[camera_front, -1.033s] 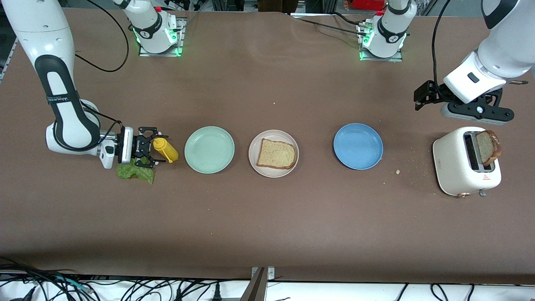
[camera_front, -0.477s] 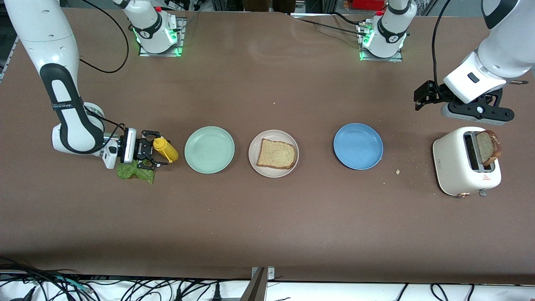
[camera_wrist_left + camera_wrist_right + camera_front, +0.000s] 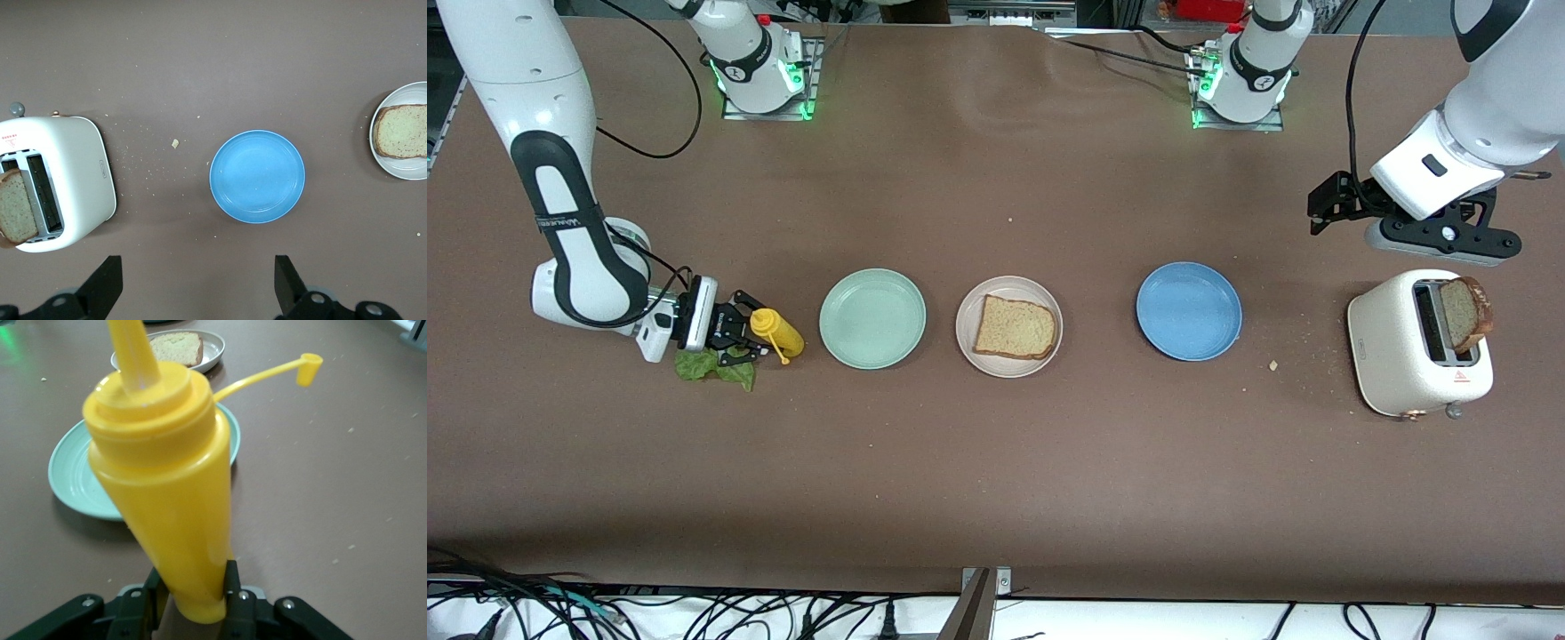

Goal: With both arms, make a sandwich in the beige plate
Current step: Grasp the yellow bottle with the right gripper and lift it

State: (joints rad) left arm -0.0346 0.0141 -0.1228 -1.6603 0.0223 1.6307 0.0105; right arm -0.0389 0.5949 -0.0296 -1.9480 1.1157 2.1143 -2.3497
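Observation:
The beige plate (image 3: 1049, 348) sits mid-table with one bread slice (image 3: 1016, 327) on it. A second bread slice (image 3: 1464, 311) stands in the white toaster (image 3: 1396, 347) at the left arm's end. The green lettuce leaf (image 3: 717, 367) lies on the table by my right gripper (image 3: 735, 334). That gripper is low over the table, shut on a yellow squeeze bottle (image 3: 778, 332), whose lower end sits between its fingers in the right wrist view (image 3: 167, 487). My left gripper (image 3: 1440, 238) waits open and empty above the table beside the toaster.
A mint-green plate (image 3: 871, 318) sits between the bottle and the beige plate. A blue plate (image 3: 1189, 311) sits between the beige plate and the toaster. Crumbs lie around the toaster.
My right gripper's fingers have closed on the yellow bottle, and the bottle has tipped and shifted slightly toward the front camera. The left arm has not moved.

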